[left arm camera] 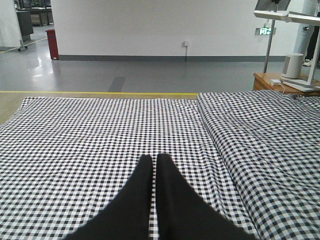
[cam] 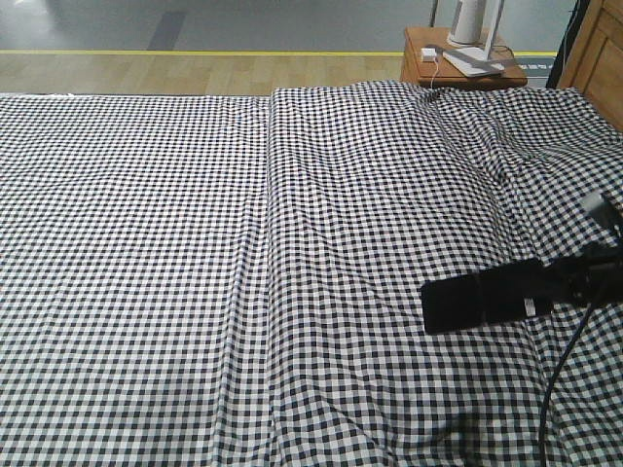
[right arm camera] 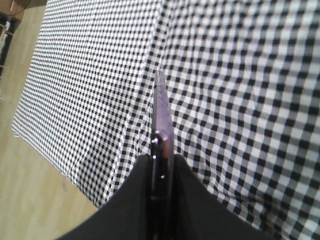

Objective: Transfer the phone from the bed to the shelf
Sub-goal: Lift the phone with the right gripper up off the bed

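The phone point(cam: 477, 302), a thin black slab, hangs level just above the right side of the bed point(cam: 146, 243), which wears a black-and-white check sheet. My right gripper point(cam: 545, 287) comes in from the right edge and is shut on one end of it. In the right wrist view the phone point(right arm camera: 161, 115) shows edge-on, pinched between the black fingers of the right gripper point(right arm camera: 161, 159). Well above the sheet point(left arm camera: 75, 130), my left gripper point(left arm camera: 151, 159) is shut with nothing in it. The shelf is out of view.
A reddish-brown nightstand point(cam: 458, 63) stands past the bed's far right corner, with a white cylinder point(cam: 469, 19) and a charger on it. Light wooden furniture point(cam: 599, 49) fills the top right corner. A black cable point(cam: 560, 379) hangs from the right arm. Wooden floor point(right arm camera: 30, 190) lies beside the bed.
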